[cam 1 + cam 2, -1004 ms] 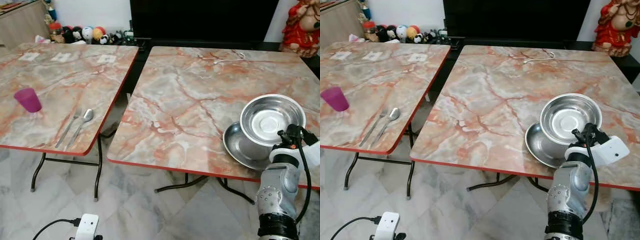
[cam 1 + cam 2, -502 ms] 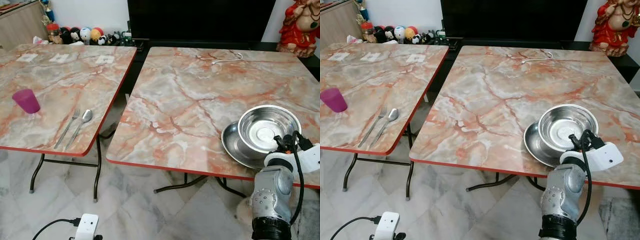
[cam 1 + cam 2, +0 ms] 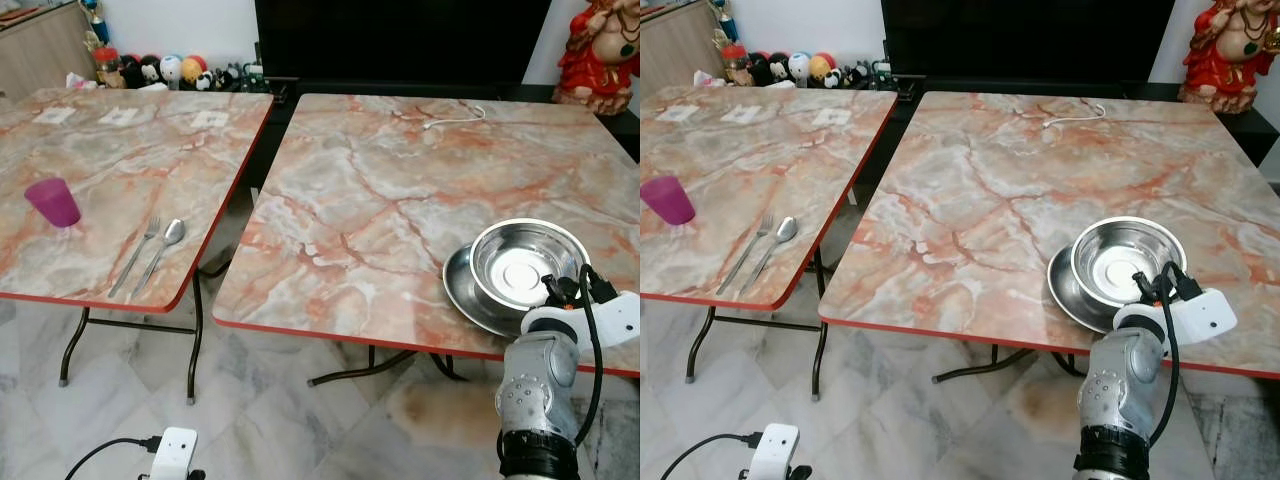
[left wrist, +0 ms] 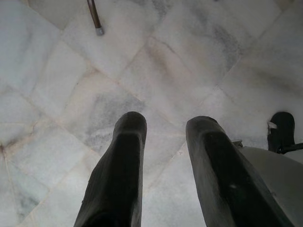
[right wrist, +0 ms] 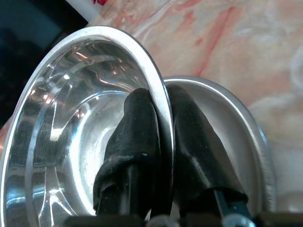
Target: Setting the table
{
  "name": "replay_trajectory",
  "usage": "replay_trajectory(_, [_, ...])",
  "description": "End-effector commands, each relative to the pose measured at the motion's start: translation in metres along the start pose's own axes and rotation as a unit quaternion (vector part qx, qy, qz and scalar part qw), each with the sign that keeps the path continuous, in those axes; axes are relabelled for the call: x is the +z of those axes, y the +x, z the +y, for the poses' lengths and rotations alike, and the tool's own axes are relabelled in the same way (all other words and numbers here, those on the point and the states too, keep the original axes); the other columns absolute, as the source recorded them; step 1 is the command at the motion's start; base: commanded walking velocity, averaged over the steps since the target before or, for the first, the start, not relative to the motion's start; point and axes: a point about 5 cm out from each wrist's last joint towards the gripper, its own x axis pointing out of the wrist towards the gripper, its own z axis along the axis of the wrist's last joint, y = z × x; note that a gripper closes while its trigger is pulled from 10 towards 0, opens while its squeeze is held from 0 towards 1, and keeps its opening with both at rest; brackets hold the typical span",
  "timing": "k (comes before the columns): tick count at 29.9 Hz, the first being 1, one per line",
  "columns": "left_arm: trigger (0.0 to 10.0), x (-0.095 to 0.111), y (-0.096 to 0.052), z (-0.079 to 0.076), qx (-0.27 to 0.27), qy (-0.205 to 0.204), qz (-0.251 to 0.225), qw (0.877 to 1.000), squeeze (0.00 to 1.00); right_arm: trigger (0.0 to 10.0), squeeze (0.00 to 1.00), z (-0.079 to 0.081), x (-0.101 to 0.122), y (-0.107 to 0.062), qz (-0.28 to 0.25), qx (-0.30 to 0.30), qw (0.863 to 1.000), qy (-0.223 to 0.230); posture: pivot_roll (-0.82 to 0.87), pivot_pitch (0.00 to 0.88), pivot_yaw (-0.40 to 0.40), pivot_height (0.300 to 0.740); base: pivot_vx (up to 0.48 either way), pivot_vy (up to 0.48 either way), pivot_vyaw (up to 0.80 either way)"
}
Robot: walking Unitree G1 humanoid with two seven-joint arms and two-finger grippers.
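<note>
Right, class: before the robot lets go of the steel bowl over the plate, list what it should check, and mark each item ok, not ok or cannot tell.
1. Right gripper pinches the steel bowl by its rim, one finger inside, one outside: ok.
2. Bowl sits over the steel plate, not the bare tabletop: ok.
3. Bowl's base rests fully on the plate: cannot tell; it looks low and nearly level.
4. Plate lies wholly on the right table: ok, though close to its red front edge.
5. Left gripper hangs idle over the floor, fingers apart, holding nothing: ok.

No readable text, labels, brands or numbers anywhere; table cards too small.
</note>
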Motion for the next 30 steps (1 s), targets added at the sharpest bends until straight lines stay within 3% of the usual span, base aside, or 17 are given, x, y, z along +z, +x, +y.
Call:
replay_trajectory(1, [10.0, -0.004, -0.001, 0.005, 0.003, 0.000, 0.008, 1.000, 0.00, 10.0, 0.00, 0.003, 0.002, 0.002, 0.000, -0.004, 1.000, 0.003, 0.09, 0.000, -0.001, 0.740, 0.000, 0.000, 0.00])
replay_trajectory(16, [10.0, -0.003, -0.001, 0.004, 0.001, 0.001, 0.004, 1.000, 0.00, 10.0, 0.00, -0.007, -0.003, 0.003, 0.017, -0.040, 0.999, 0.003, 0.09, 0.000, -0.002, 0.740, 0.000, 0.000, 0.00])
replay_trajectory(28, [10.0, -0.004, -0.002, 0.004, 0.000, 0.001, 0.005, 1.000, 0.00, 10.0, 0.03, -0.004, -0.009, 0.006, 0.038, -0.037, 0.998, 0.014, 0.09, 0.000, 0.000, 0.740, 0.000, 0.000, 0.00])
replay_trajectory(29, [10.0, -0.004, -0.002, 0.004, 0.000, 0.002, 0.006, 1.000, 0.00, 10.0, 0.94, -0.003, -0.009, 0.006, 0.038, -0.037, 0.998, 0.018, 0.09, 0.000, 0.002, 0.740, 0.000, 0.000, 0.00])
replay_trajectory(30, [10.0, -0.004, -0.002, 0.004, 0.000, 0.002, 0.006, 1.000, 0.00, 10.0, 0.94, -0.003, -0.009, 0.006, 0.038, -0.037, 0.998, 0.018, 0.09, 0.000, 0.002, 0.740, 0.000, 0.000, 0.00])
